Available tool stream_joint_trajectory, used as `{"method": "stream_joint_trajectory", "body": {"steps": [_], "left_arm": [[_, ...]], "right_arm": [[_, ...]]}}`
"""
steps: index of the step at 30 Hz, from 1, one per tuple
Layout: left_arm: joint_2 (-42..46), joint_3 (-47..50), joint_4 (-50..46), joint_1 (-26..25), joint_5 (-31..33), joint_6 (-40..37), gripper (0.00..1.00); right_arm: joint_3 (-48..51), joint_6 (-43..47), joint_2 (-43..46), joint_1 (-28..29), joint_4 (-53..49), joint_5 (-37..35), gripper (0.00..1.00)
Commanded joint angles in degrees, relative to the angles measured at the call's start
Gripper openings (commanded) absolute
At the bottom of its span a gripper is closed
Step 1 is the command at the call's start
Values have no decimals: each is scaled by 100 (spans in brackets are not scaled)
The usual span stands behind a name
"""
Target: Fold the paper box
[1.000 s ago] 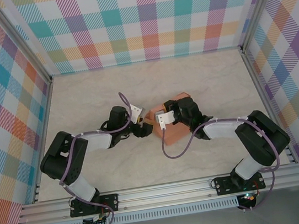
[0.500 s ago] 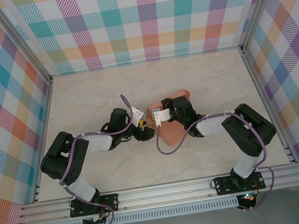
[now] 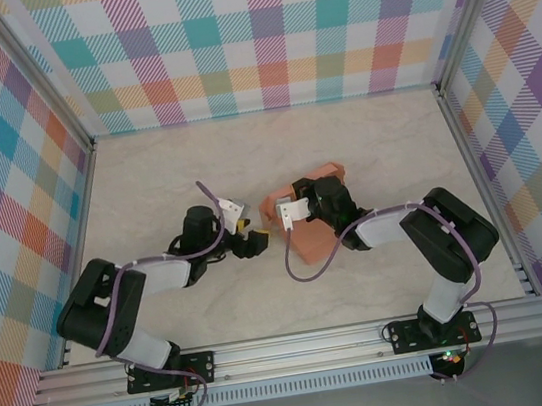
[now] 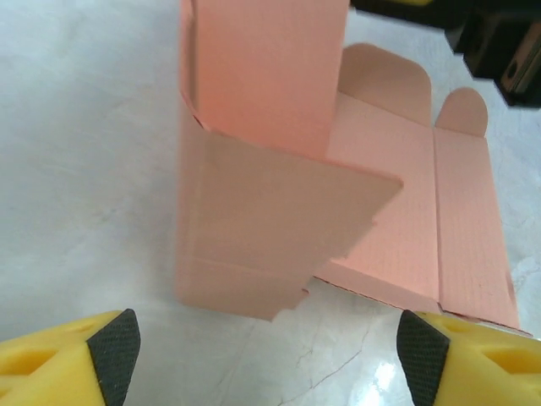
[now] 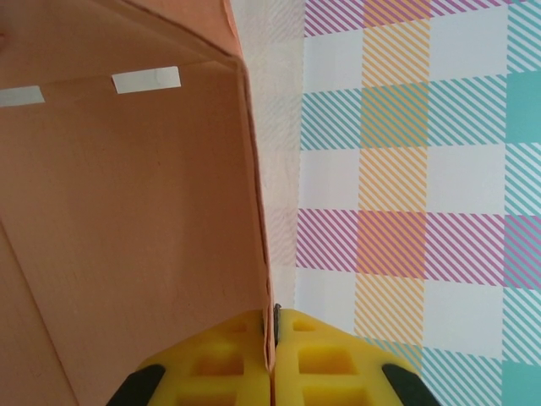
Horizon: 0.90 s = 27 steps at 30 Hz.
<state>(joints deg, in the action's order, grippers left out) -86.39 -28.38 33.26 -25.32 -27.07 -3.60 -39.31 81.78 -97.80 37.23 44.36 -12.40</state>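
Backing off toward 9 o'clock, the left gripper now stands just clear of the paper box, where a second ago it was against the card. The right arm's elbow has swung in closer to the box. The box sits a little right of the middle of the table, half formed. From the left wrist, one wall stands upright and a flap leans across its front. A flat panel lies on the table toward 3 o'clock, and rounded tabs stick out at 1 o'clock. The left jaws gape wide and hold nothing, with the box dead ahead at 12 o'clock. The right gripper is pinched tight on the edge of a raised panel, seemingly near the box's 10 o'clock corner. This card looks thin, light and springy, so it will likely slide on the smooth marble top and flaps will tend to open again unless creased. Take hold at free edges and close to score lines, since squeezing mid-panel could dent it. Small slots cut through the inner face. The right arm's purple cable loops at the box's 6 o'clock, and the right wrist crowds its 3 o'clock side. Plaid walls stand well apart.
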Motion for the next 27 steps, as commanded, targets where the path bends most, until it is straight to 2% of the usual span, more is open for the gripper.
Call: {"method": "stream_joint_trajectory", "body": {"steps": [1, 4, 7, 14, 19, 27], "left_arm": [[608, 255, 530, 188, 517, 132, 82], [899, 255, 229, 293, 690, -100, 85], [570, 114, 226, 309, 955, -154, 84], [-293, -456, 257, 139, 712, -342, 81], [-816, -813, 445, -21, 164, -295, 78], [-1055, -827, 623, -225, 65, -138, 78]], "right_arm": [[133, -27, -70, 21, 65, 177, 6], [151, 40, -24, 16, 170, 219, 6], [197, 41, 36, 21, 298, 272, 7], [328, -193, 370, 21, 120, 422, 7], [393, -304, 415, 21, 74, 448, 7], [441, -364, 295, 21, 152, 351, 6]]}}
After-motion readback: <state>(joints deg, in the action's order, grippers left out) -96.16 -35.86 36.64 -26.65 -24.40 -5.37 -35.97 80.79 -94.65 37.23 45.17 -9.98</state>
